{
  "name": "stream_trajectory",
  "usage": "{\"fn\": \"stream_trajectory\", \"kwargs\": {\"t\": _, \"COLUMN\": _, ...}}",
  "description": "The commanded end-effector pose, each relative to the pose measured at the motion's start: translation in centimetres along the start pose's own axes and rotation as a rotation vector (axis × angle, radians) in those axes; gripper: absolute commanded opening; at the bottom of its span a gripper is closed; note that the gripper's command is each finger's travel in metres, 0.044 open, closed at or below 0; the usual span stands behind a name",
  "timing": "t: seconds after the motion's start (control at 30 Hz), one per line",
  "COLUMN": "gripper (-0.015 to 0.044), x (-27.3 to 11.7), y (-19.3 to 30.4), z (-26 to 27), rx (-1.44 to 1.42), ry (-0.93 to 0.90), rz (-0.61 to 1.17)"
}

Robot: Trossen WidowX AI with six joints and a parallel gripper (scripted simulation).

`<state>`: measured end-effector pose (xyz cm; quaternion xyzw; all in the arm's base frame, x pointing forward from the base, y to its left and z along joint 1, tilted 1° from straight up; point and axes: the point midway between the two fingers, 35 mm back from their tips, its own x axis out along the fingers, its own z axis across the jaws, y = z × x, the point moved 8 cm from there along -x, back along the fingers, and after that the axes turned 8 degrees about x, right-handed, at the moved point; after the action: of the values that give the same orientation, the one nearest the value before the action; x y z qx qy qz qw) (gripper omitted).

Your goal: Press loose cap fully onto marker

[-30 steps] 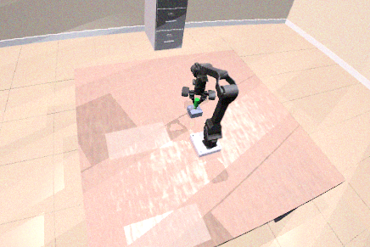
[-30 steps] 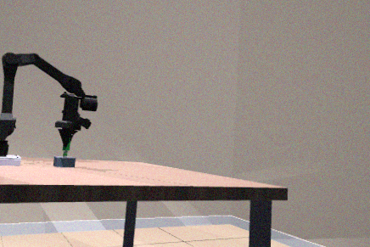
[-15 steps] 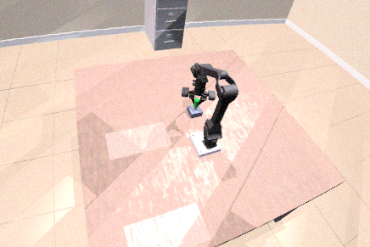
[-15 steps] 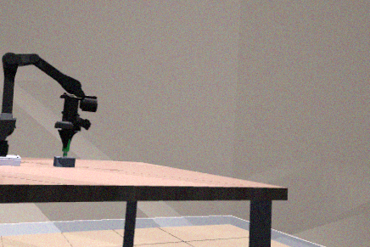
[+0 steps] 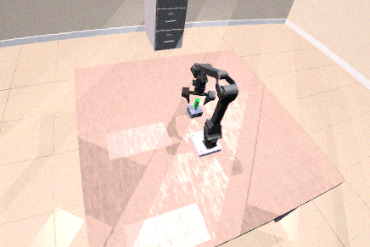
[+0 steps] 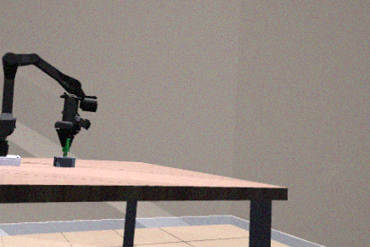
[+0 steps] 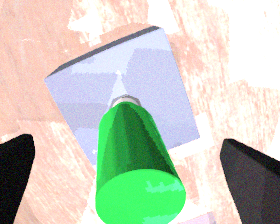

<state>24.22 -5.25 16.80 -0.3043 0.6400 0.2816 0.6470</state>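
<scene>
The green cap (image 5: 197, 103) (image 6: 67, 144) (image 7: 135, 195) sits upright over the top of the marker. Only a short piece of the marker (image 7: 125, 100) shows between the cap and the holder block (image 5: 194, 115) (image 6: 64, 162) (image 7: 167, 95). I cannot tell whether the cap is fully seated. My gripper (image 5: 198, 101) (image 6: 65, 147) (image 7: 128, 147) is open and points down. Its two fingers stand on either side of the cap, with a gap on each side in the wrist view, and hold nothing.
The arm's white base plate (image 5: 208, 153) (image 6: 10, 160) is on the table (image 5: 127, 98) (image 6: 191, 176), close to the holder block. A filing cabinet (image 5: 171, 1) stands beyond the table, against the wall.
</scene>
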Motion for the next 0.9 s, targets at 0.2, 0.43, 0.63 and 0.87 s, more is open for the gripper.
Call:
{"fn": "stream_trajectory", "kwargs": {"t": 0.2, "gripper": 0.044, "x": -7.4, "y": 0.0, "z": 0.0, "rx": 0.0, "ry": -0.001, "rz": -0.002}}
{"fn": "stream_trajectory", "kwargs": {"t": 0.43, "gripper": 0.0361, "x": -7.1, "y": 0.0, "z": -0.1, "rx": -0.126, "ry": -0.002, "rz": -0.002}}
{"fn": "stream_trajectory", "kwargs": {"t": 0.63, "gripper": 0.0204, "x": -6.4, "y": -0.1, "z": -0.4, "rx": -0.432, "ry": -0.004, "rz": -0.002}}
{"fn": "stream_trajectory", "kwargs": {"t": 0.87, "gripper": 0.002, "x": -6.4, "y": -0.1, "z": -0.4, "rx": -0.432, "ry": -0.004, "rz": -0.002}}
